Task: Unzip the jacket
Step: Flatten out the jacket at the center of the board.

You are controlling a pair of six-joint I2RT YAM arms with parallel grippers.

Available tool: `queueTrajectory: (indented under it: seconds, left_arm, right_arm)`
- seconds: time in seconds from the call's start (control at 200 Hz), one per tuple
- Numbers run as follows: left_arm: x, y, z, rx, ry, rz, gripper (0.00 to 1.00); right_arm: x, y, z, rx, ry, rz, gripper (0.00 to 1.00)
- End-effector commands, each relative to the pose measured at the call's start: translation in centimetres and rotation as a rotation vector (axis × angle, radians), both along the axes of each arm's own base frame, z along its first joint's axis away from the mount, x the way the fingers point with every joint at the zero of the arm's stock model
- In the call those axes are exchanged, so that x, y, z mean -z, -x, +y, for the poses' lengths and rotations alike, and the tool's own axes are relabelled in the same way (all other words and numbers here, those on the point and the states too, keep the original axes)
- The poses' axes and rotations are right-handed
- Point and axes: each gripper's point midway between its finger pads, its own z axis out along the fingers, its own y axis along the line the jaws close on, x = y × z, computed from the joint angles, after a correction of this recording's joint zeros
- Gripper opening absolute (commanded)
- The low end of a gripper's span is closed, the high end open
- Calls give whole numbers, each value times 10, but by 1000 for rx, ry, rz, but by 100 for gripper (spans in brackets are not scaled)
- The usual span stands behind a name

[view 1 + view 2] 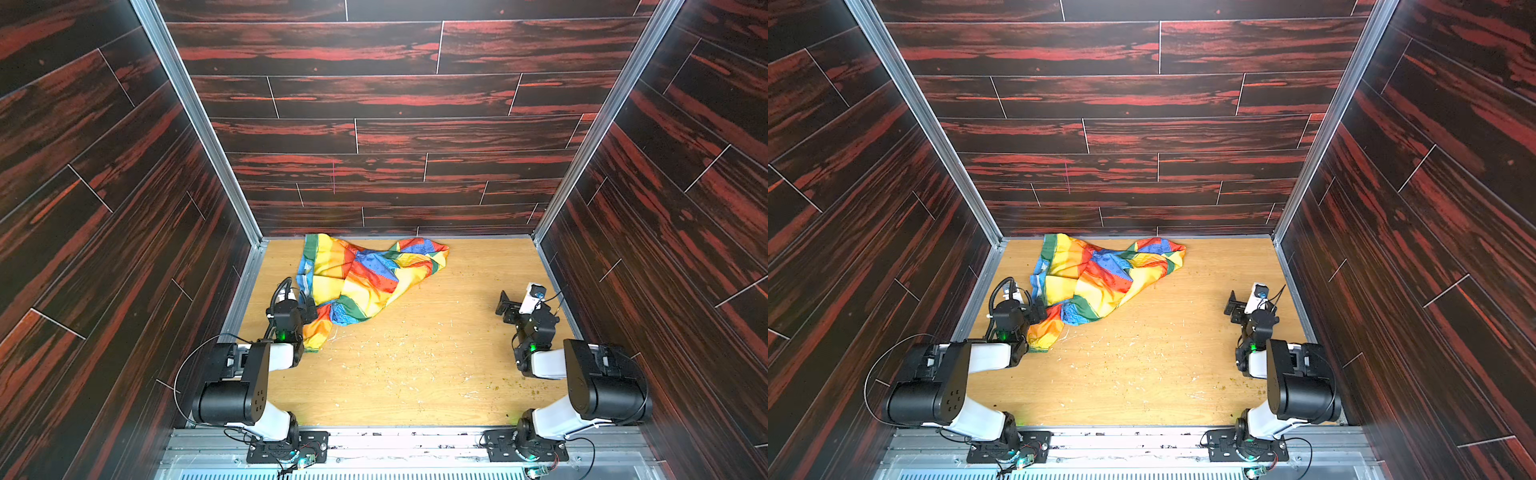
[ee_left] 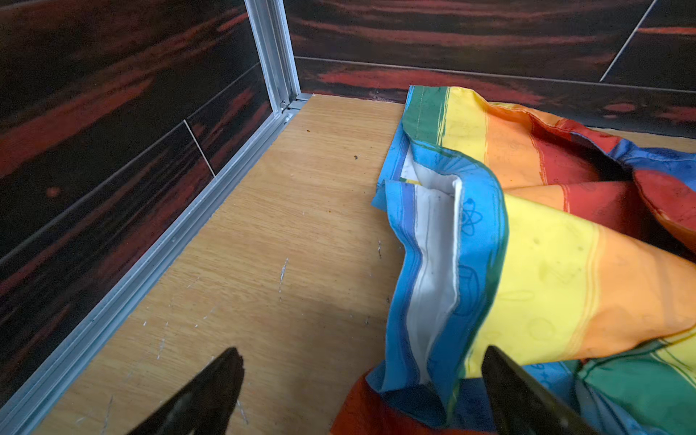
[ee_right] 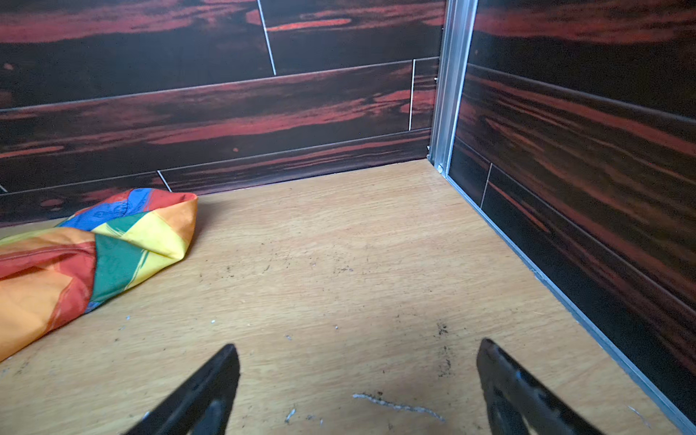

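Observation:
The jacket (image 1: 365,282) (image 1: 1100,278) lies crumpled at the back left of the wooden table in both top views, its rainbow stripes folded over each other. My left gripper (image 1: 308,305) (image 1: 1039,308) stands open at the jacket's left edge. In the left wrist view a blue hem with white lining (image 2: 433,263) runs between the fingers of the left gripper (image 2: 363,354), and one finger sits over the fabric (image 2: 546,244). My right gripper (image 1: 505,303) (image 1: 1232,302) (image 3: 357,346) is open over bare wood at the right, well apart from the jacket's end (image 3: 113,248).
Dark red wood-pattern walls (image 1: 395,124) enclose the table (image 1: 415,353) on three sides, with aluminium posts (image 1: 199,124) at the back corners and rails (image 2: 150,263) along the floor edges. Crumbs and scratches (image 1: 395,345) dot the wood.

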Motion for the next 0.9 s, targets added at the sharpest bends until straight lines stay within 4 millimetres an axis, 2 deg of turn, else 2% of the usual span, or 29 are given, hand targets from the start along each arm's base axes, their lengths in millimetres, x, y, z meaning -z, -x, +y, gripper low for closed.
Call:
queueTrajectory:
  seconds: [0.0,0.115,0.175,0.336,0.441,0.496,0.616,0.772,0.837,0.892]
  left_arm:
    - [-5,-3,1,-4,3,-14,100]
    - [-10,-3,-3,24,-2,-35,100]
    - [-24,-3,-11,72,-17,-67,100]
    - [-65,12,-5,-1,-9,-33,100]
    - [-88,17,9,-121,66,-55,100]
    - [-93,21,18,-199,106,-37,100]
    - [-102,36,45,-452,181,-7,100]
    - [-118,19,32,-392,238,26,100]
    - [-120,11,28,-368,257,35,100]
    - [-117,2,22,-342,267,78,100]
  right_arm:
    - [7,0,2,-15,-17,18,99]
    - [5,2,2,-10,-18,8,99]
    - [0,6,0,8,-19,-15,99]
    - [-27,18,-6,71,-13,-22,99]
    - [-45,28,-16,155,-118,-41,99]
    - [-47,34,-31,264,-228,-19,99]
    - [-58,37,-34,320,-330,15,99]
    - [-55,40,-36,384,-427,193,99]
    - [-55,38,-29,367,-488,240,99]
    - [-61,33,-14,286,-530,252,99]
